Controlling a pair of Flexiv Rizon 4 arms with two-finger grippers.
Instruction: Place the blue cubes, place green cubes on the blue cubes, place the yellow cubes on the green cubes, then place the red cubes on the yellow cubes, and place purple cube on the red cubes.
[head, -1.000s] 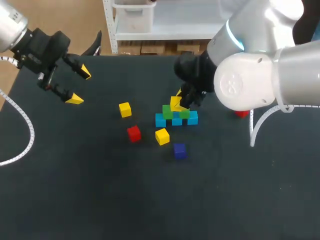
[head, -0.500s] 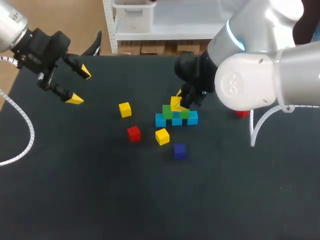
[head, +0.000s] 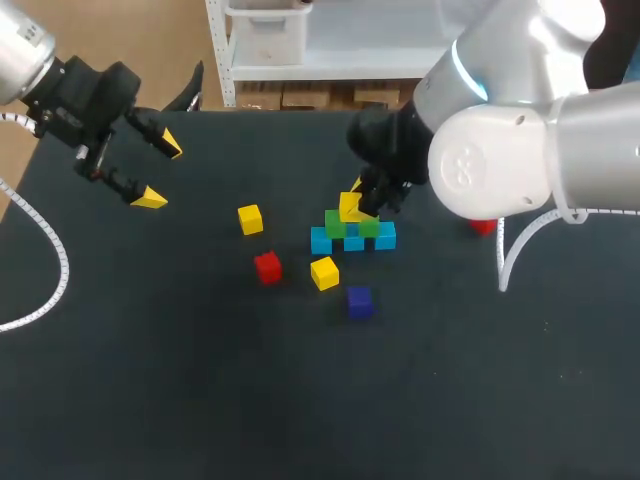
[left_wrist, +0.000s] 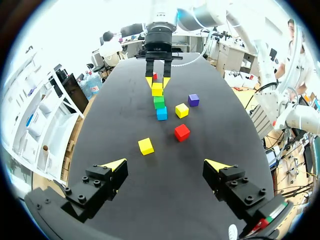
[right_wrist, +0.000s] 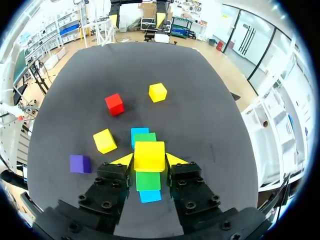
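Observation:
A row of blue cubes (head: 353, 242) lies mid-table with two green cubes (head: 336, 224) on top. My right gripper (head: 357, 205) is shut on a yellow cube (right_wrist: 149, 156), which it holds just above the green cubes (right_wrist: 148, 180); whether it touches them I cannot tell. Loose on the table are two yellow cubes (head: 250, 219) (head: 324, 272), a red cube (head: 267, 267) and a purple cube (head: 359, 301). Another red cube (head: 484, 227) peeks out behind my right arm. My left gripper (head: 160, 172) hangs open over the far left, holding nothing.
The black table (head: 200, 400) has bare room along its near side and left half. In the left wrist view the stack (left_wrist: 160, 102) stands well ahead of the open fingers (left_wrist: 116, 166), with the loose cubes between.

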